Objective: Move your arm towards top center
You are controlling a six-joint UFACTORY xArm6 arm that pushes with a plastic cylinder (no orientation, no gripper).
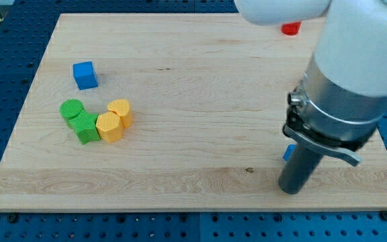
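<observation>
My tip (289,188) rests low at the table's (180,168) right; top centre lies up-left. No gripper fitted, nothing held.

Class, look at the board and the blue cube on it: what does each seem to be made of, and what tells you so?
The board looks like pale, unvarnished wood: grain lines and small knots run across a matt surface. The blue cube seems to be moulded plastic or painted wood; its even, saturated colour and lack of grain leave that open.
</observation>
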